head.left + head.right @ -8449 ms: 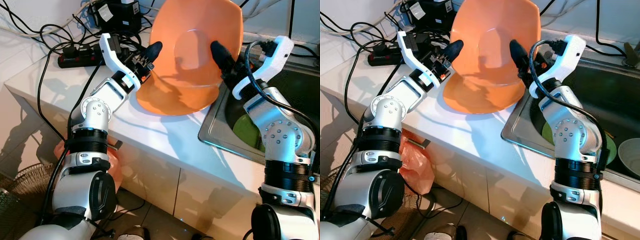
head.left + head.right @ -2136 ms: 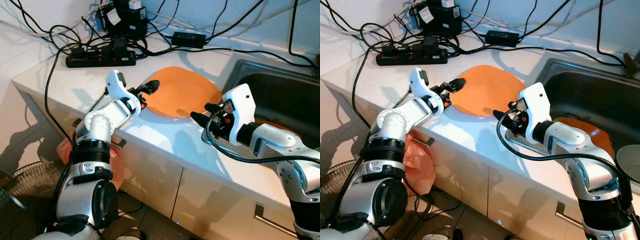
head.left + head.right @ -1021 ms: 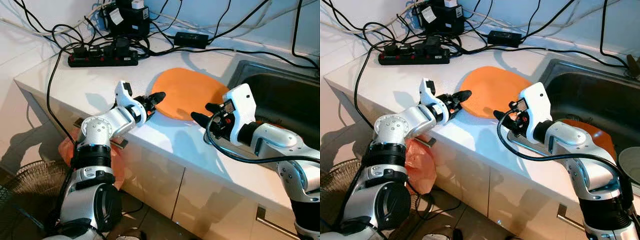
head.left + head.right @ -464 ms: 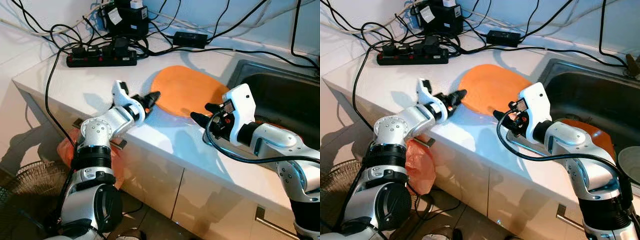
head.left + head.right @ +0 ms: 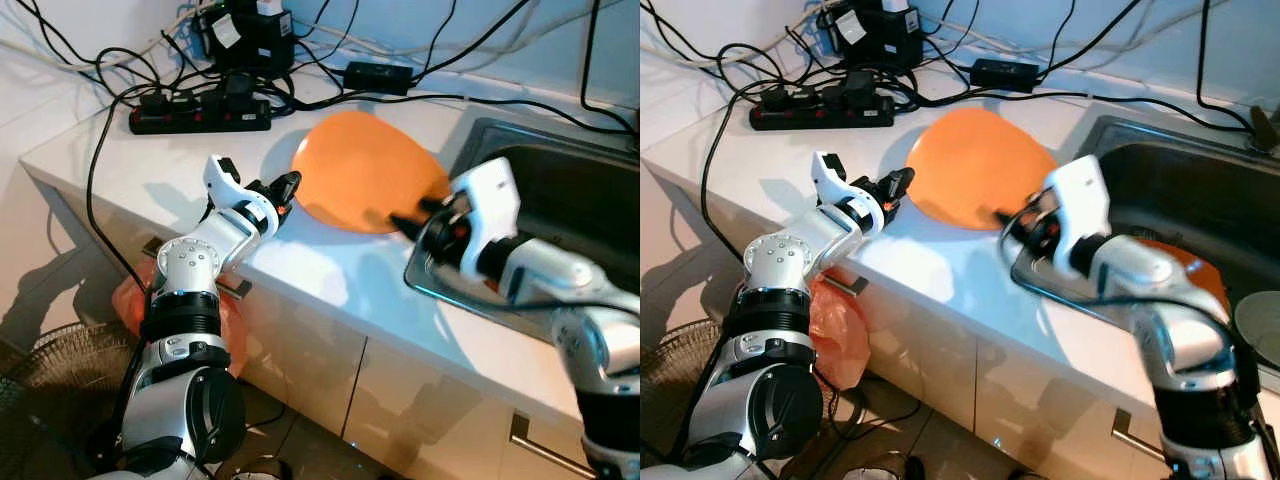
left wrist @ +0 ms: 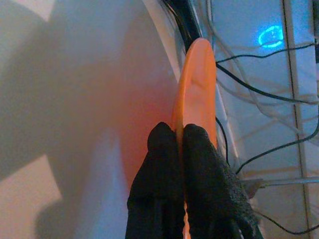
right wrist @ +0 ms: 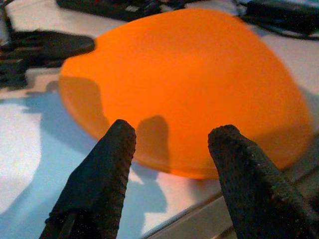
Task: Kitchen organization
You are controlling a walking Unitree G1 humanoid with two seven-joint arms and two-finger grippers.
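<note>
A large orange plate (image 5: 365, 185) is on the white counter (image 5: 330, 270) beside the sink, its left edge raised off the surface. My left gripper (image 5: 288, 185) is shut on that left rim; the left wrist view shows both fingers (image 6: 159, 164) pinching the thin rim of the plate (image 6: 199, 74). My right gripper (image 5: 412, 214) is open at the plate's near right edge. In the right wrist view its two fingers (image 7: 107, 169) are spread in front of the plate (image 7: 189, 84), apart from it.
A steel sink (image 5: 560, 170) lies to the right, holding another orange plate (image 5: 1180, 258) and a white bowl (image 5: 1260, 320). A black power strip (image 5: 200, 118) and tangled cables run along the back wall. An orange bag (image 5: 125, 295) hangs below the counter edge.
My left gripper has come down and tipped the plate's left edge up. The right arm has come down to the plate's edge by the sink.
</note>
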